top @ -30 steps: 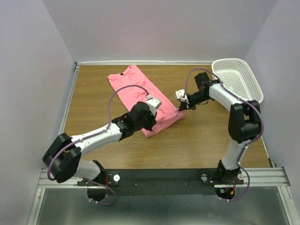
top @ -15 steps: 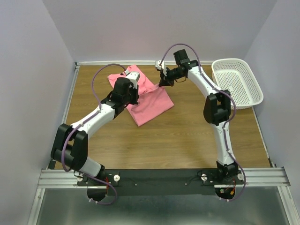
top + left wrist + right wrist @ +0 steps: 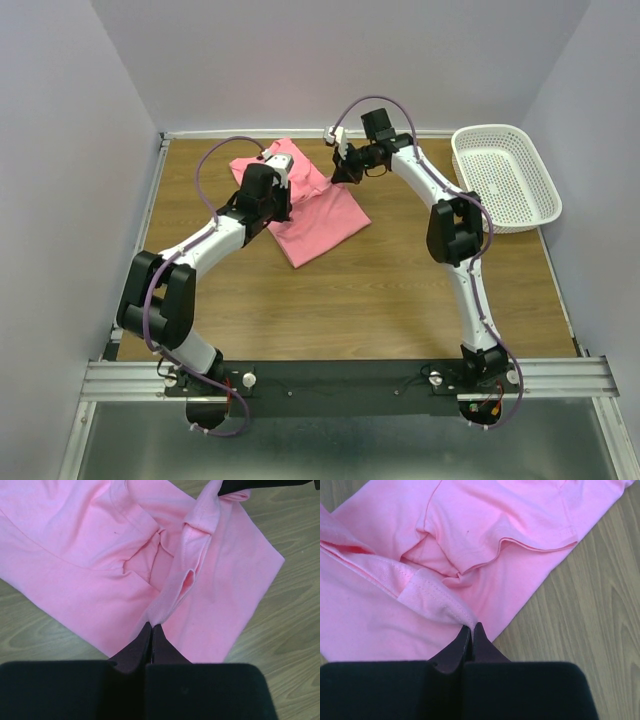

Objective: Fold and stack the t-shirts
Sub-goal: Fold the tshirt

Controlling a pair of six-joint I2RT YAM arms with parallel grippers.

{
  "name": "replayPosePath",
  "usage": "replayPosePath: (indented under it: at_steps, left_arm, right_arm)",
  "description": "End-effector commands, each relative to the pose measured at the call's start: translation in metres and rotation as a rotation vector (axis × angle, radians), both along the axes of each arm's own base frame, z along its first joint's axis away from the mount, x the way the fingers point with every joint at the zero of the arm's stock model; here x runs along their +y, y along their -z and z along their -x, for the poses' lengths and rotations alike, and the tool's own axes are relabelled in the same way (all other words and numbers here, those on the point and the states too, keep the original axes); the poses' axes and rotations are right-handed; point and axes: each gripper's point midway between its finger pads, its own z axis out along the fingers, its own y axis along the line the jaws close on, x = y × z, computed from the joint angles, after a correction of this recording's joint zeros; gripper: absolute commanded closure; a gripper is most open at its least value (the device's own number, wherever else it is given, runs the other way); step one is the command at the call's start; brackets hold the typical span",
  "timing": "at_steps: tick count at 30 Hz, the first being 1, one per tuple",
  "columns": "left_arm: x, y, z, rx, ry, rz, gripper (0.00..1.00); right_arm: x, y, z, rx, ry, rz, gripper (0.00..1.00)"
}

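Observation:
A salmon-pink t-shirt (image 3: 320, 215) lies partly folded on the wooden table, towards the back centre. My left gripper (image 3: 278, 180) is over its left part, shut on a pinched ridge of the cloth (image 3: 170, 592). My right gripper (image 3: 340, 172) is at the shirt's far right edge, shut on a hemmed edge of the cloth (image 3: 432, 597). The fabric between the two grippers is lifted and bunched. The shirt's lower right part lies flat on the table (image 3: 235, 585).
A white perforated plastic basket (image 3: 505, 175) stands at the back right of the table (image 3: 400, 280). Purple walls close in the back and both sides. A metal rail (image 3: 350, 375) with the arm bases runs along the near edge.
Both grippers have carried the shirt's near edge towards the back, folding it over. In the last half second both grippers shifted only slightly to the left; the grips are unchanged.

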Motion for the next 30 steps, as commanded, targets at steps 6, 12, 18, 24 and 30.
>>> replayPosePath:
  at_steps: [6,12,18,24,30]
  left_arm:
    - [0.008,0.009,-0.002,0.021,-0.023,0.026,1.0]
    - [0.012,0.005,0.003,0.016,-0.039,0.038,1.0]
    - [0.015,0.011,0.003,0.032,-0.048,0.036,1.0]
    - [0.025,0.018,-0.003,0.044,-0.089,0.026,1.0]
    - [0.084,-0.008,-0.051,-0.072,-0.374,-0.053,0.52]
  right_arm:
    - [0.012,0.008,-0.013,-0.02,0.045,0.001,1.0]
    - [0.016,0.011,-0.012,-0.019,0.04,0.001,1.0]
    - [0.02,0.015,-0.012,-0.021,0.044,0.01,1.0]
    - [0.022,0.014,-0.017,-0.026,0.074,0.011,0.83]
    - [0.026,-0.015,-0.067,-0.032,0.416,-0.121,0.39]
